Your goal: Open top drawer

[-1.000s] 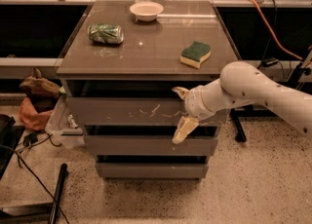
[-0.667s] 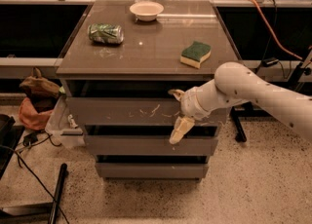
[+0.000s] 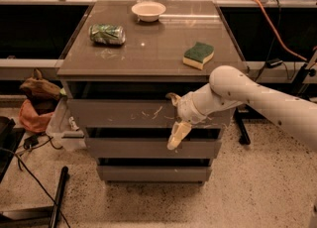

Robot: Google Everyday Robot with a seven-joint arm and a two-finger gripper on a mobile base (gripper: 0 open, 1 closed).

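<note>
The top drawer (image 3: 119, 113) is the wide grey-brown flat front just under the cabinet top, with white scratch marks across its middle and right. It sits flush with the two narrower drawer fronts (image 3: 129, 147) below it. My gripper (image 3: 173, 116) is in front of the drawer's right-middle part. Its upper finger (image 3: 172, 96) hooks at the drawer's top edge. Its cream lower finger (image 3: 177, 135) hangs down over the gap below the drawer. The fingers are spread apart and hold nothing. My white arm comes in from the right.
On the cabinet top (image 3: 148, 48) are a crushed green can (image 3: 107, 33), a white bowl (image 3: 148, 10) and a green-yellow sponge (image 3: 198, 55). Bags and a plastic bin (image 3: 62, 130) sit on the floor at left, cables and a dark pole (image 3: 58, 197) at lower left.
My gripper has moved left along the top drawer's front, with its upper finger now at the drawer's top edge. The drawer front has not visibly moved.
</note>
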